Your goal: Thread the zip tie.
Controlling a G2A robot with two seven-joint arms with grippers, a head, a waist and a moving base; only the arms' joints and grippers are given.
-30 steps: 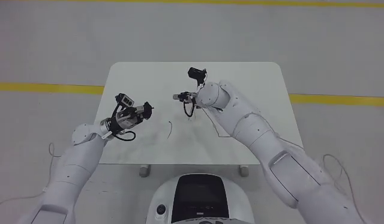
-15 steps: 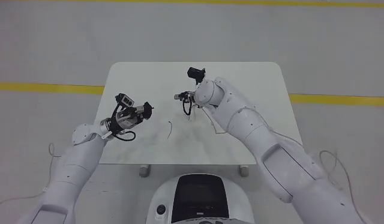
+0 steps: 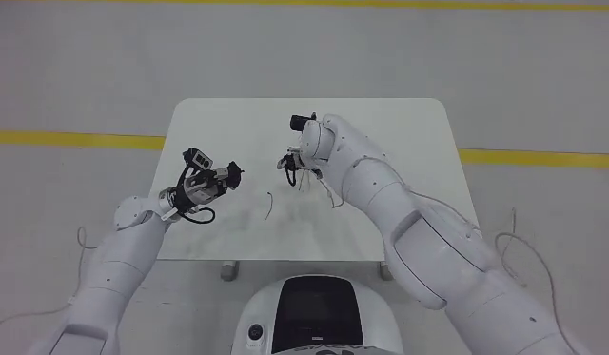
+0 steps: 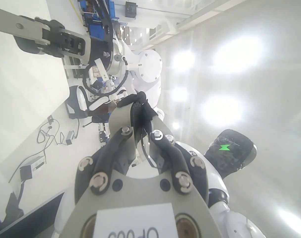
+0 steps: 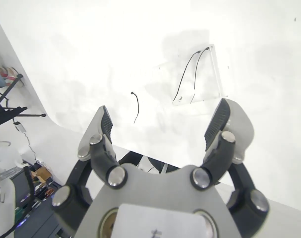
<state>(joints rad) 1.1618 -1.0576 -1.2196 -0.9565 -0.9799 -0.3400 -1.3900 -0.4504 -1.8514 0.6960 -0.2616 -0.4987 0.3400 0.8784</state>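
Observation:
My left gripper point(image 3: 236, 172) hangs above the table's left part, shut on a thin black zip tie point(image 4: 143, 147) that loops back between its fingers. Its tips point(image 4: 139, 100) point toward the right arm. My right gripper point(image 3: 290, 158) is over the middle of the table point(image 3: 400, 127), open and holding nothing point(image 5: 164, 111). A loose black zip tie point(image 5: 136, 107) lies curved on the table below it, between the two arms point(image 3: 269, 205).
A clear flat tray point(image 5: 216, 75) on the white table holds two more black zip ties point(image 5: 183, 77), close to the right gripper. The table's front edge point(image 5: 73, 131) runs just beyond the loose tie. Cables and stands sit on the floor past it.
The right arm has folded in and turned its wrist, shifting its gripper slightly over the table's middle. The left arm and the loose zip tie have stayed put.

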